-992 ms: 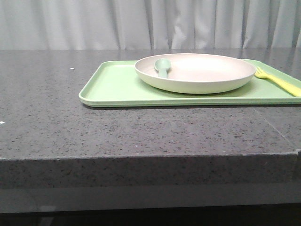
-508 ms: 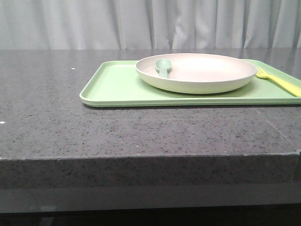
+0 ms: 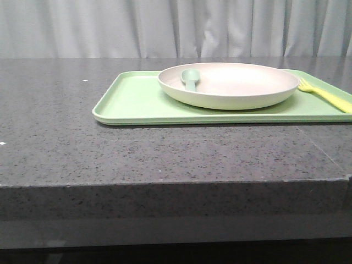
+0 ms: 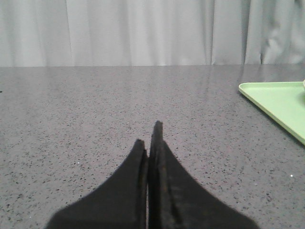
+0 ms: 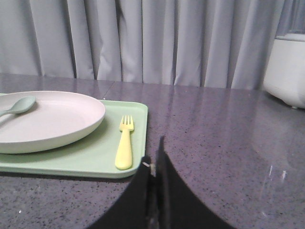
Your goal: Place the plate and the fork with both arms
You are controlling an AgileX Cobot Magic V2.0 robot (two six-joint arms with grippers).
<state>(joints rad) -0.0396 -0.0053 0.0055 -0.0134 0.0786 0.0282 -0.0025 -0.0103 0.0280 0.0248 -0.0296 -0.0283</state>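
Note:
The cream-white plate [image 3: 228, 83] lies on the light-green tray [image 3: 132, 102], with a teal spoon [image 3: 190, 78] in it; it also shows in the right wrist view [image 5: 43, 119]. The pale-yellow fork [image 3: 325, 95] lies on the tray to the right of the plate, seen closer in the right wrist view [image 5: 125, 141]. My left gripper [image 4: 148, 136] is shut and empty over bare counter, left of the tray's corner [image 4: 276, 102]. My right gripper [image 5: 153, 155] is shut and empty, near the tray's corner beside the fork's handle. Neither gripper shows in the front view.
The dark speckled counter [image 3: 165, 154] has a front edge close to the camera. A grey curtain [image 3: 176, 27] hangs behind. A white appliance [image 5: 286, 71] stands on the counter beyond my right gripper.

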